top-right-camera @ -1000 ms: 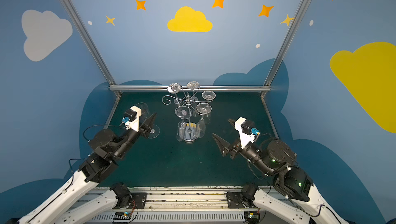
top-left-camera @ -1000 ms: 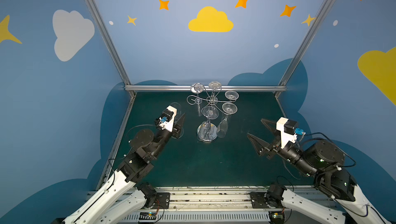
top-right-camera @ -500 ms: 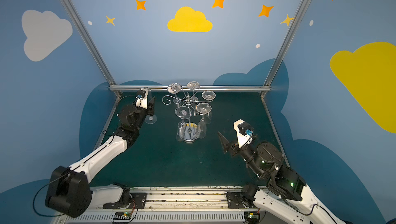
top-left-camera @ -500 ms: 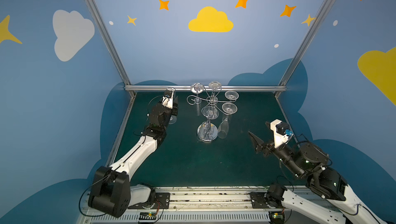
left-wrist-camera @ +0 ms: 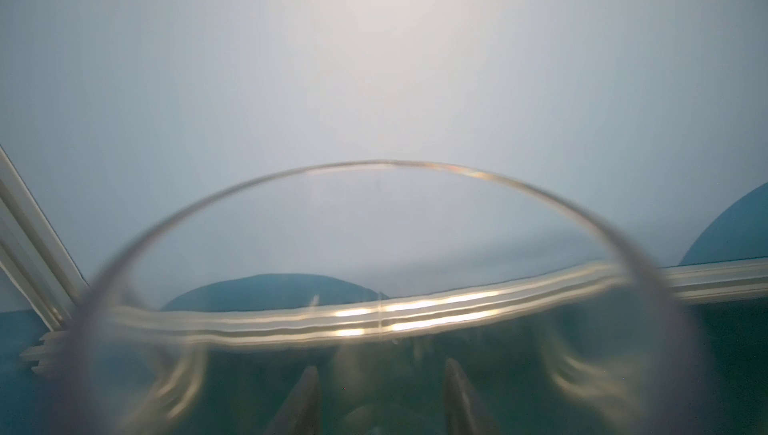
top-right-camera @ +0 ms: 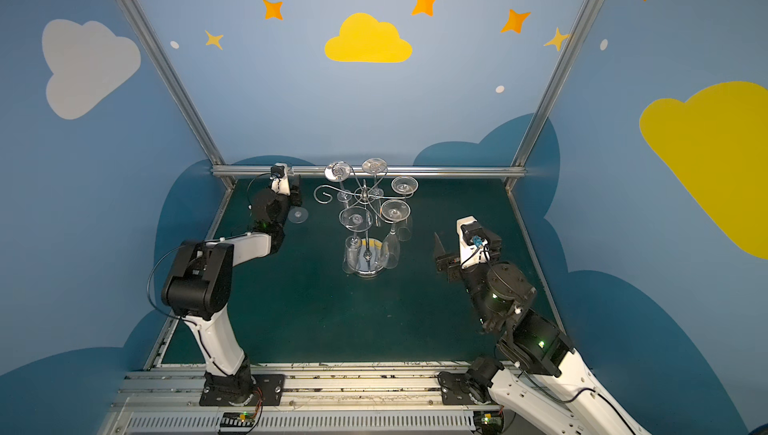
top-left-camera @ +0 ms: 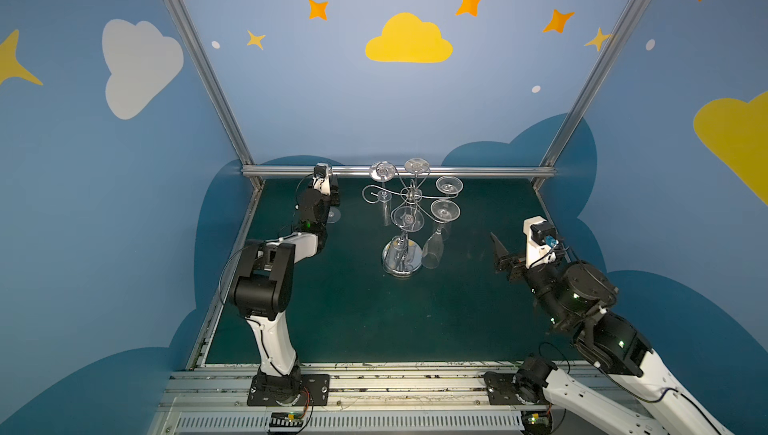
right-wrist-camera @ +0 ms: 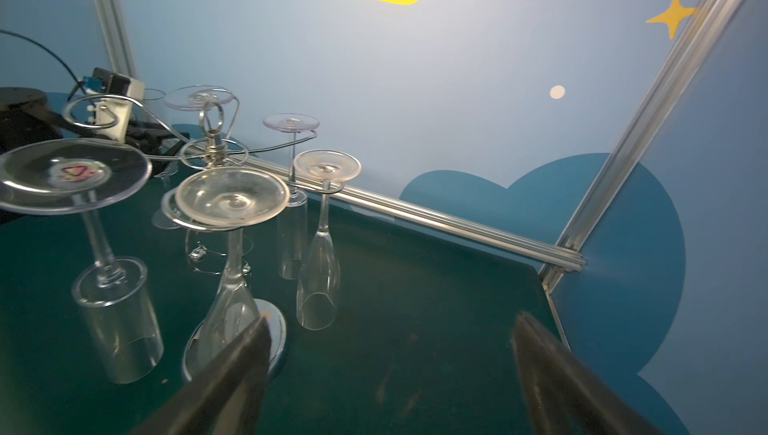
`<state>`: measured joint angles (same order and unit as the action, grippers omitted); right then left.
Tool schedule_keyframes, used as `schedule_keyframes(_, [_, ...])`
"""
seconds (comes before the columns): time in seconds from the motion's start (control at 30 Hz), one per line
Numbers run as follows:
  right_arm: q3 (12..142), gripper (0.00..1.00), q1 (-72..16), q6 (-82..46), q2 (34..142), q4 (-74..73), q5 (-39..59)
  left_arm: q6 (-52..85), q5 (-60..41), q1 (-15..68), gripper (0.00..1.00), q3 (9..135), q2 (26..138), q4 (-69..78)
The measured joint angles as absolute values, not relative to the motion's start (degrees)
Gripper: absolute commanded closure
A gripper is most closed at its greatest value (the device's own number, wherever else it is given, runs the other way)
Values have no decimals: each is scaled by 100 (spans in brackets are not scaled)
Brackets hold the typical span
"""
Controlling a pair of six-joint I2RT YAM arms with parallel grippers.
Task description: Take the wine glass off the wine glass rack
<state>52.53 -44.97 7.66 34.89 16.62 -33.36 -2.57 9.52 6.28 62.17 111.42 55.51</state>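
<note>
The chrome wine glass rack [top-left-camera: 409,194] [top-right-camera: 365,195] [right-wrist-camera: 214,146] stands mid-table on its round mirror base [top-left-camera: 401,264]. Several clear glasses hang upside down from its arms, and one scroll arm [top-left-camera: 372,195] on its left is bare. My left gripper [top-left-camera: 333,200] [top-right-camera: 296,196] [left-wrist-camera: 382,366] is at the back left corner, partly open around a wine glass [left-wrist-camera: 478,173]. The glass's round foot [top-left-camera: 332,216] [top-right-camera: 298,215] shows low by the mat, and its rim fills the left wrist view. My right gripper [top-left-camera: 503,256] [top-right-camera: 442,256] [right-wrist-camera: 392,318] is open and empty, to the right of the rack.
An aluminium rail [top-left-camera: 478,171] runs along the back of the green mat [top-left-camera: 353,320], with slanted posts [top-left-camera: 199,63] at both back corners. Blue walls close in the sides. The left arm's elbow [top-left-camera: 266,275] stands over the mat's left side.
The left arm has carried the glass from beside the rack to the back left corner. The right arm has shifted its pose a little, its gripper still open.
</note>
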Motion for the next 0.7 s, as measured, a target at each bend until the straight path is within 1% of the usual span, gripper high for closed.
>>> schedule_keyframes(0.2, [5253, 10, -4001, 650, 3844, 1610, -3052, -161, 1066, 526, 59, 6368, 11749, 5878])
schedule_keyframes(0.47, [5253, 10, -3662, 464, 4167, 1559, -2580, -75, 1125, 526, 57, 6410, 11824, 6106])
schedule_keyframes(0.7, [5253, 10, -3607, 333, 4104, 1559, -2416, -60, 1162, 523, 53, 6410, 11845, 6154])
